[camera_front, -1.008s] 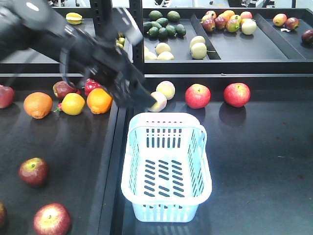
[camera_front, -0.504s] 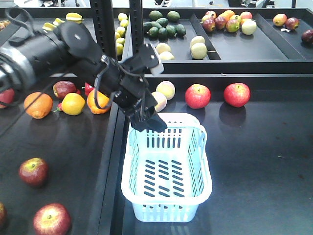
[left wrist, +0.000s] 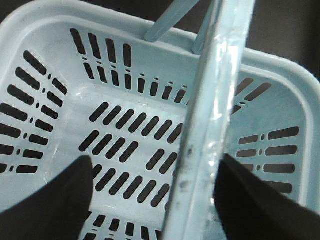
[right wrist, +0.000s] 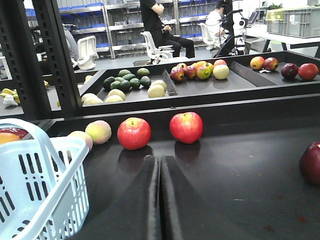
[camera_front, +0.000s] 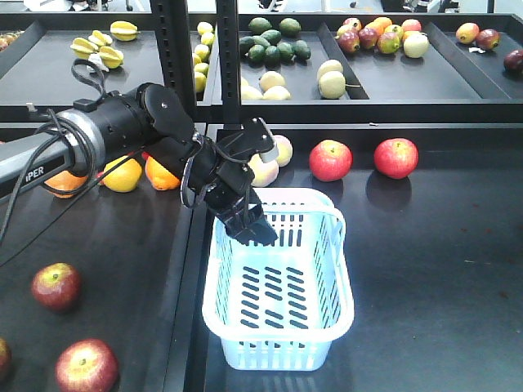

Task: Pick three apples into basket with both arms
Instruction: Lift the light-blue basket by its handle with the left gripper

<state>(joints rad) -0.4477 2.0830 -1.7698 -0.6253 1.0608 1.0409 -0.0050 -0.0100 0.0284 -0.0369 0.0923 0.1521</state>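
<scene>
Black shelving all round, fruit laid out on a dark shelf top (camera_front: 441,269). Nearest the camera, two dark red apples (camera_front: 55,286) sit at the left, with a third just peeping in at the edge, and none of them is gathered yet. Just beyond, the pale basket (camera_front: 278,353) stands in the middle, empty, probably set there so either arm can reach it. Into its far left corner reaches the left gripper (camera_front: 252,229). Its fingers (left wrist: 50,200) are spread wide, with only a thin handle (left wrist: 215,100) of the basket crossing between them. It carries no fruit and is closing on the basket's handle. The right gripper (right wrist: 159,165) sits low over the shelf top to the basket's right, fingers pressed together on nothing, likely just parked out of the way. Farther back, two brighter red apples (camera_front: 330,159) wait near the ledge, and past them is a tray (camera_front: 392,82) of mixed fruit.
</scene>
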